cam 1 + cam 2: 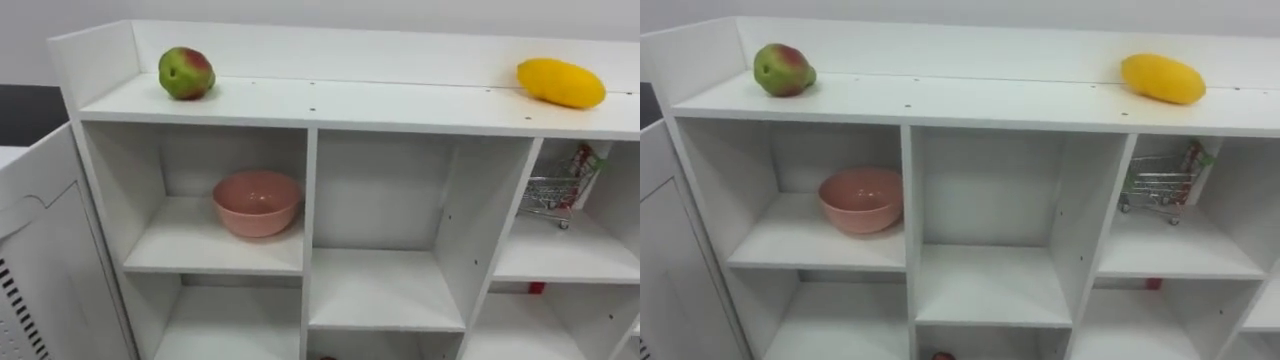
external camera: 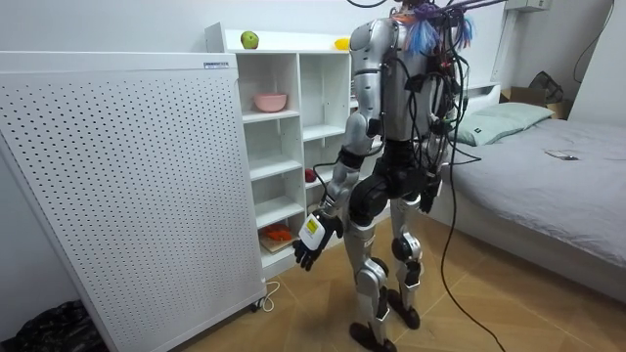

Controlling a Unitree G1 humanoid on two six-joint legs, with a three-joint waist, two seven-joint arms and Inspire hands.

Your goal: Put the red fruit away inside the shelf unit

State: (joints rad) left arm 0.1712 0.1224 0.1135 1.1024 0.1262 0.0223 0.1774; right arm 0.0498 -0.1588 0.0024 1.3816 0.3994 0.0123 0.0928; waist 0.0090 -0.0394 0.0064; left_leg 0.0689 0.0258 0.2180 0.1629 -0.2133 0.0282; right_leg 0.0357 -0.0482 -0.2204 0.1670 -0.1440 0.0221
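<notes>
Two fruits atop closet (image 1: 400,105) — apple (image 1: 186,73), mango (image 1: 560,83), pink bowl (image 1: 256,202) in upper-left cubby, toy cart (image 1: 552,195) upper-right, left hand (image 2: 311,235) fingers (image 2: 303,260) loosely spread

wall (image 2: 98,24) white | floor (image 2: 489,313) wood | pegboard panel (image 2: 127,186) room view's left | closet (image 2: 279,137) white, beside panel | bed (image 2: 558,166) grey, right, pillow (image 2: 504,119) on it

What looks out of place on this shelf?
The green-red fruit and the yellow fruit lie loose on the shelf top, while the bowl below sits empty. Nothing is spilled or damaged.
</notes>
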